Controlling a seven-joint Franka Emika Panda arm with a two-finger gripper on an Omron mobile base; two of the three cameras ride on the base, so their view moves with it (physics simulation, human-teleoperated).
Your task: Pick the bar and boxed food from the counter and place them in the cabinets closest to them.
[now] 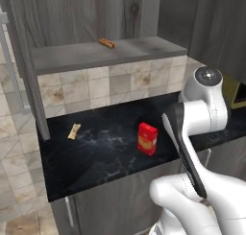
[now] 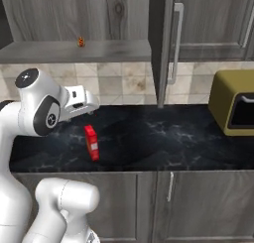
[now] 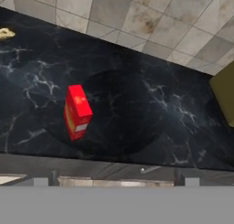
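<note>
Right, from the left base view I see the boxed food, a slim bright red carton with pale print, standing upright on the counter, whose black surface is veined with thin white lines like marble. A pale tan stick lies well to its left near the tiled wall, and a small bun rests on the plain grey shelf floor of the cabinets above. The white arm's glossy rounded shells rise at the lower right. In the right base view the carton stands just below and beside the arm's hand, apart from it; an olive boxy toaster sits far right, and a slim metal handle runs down a wood-grain door. In the hand view I look down on the carton against the black veined counter; the claw is released, holding nothing.
</note>
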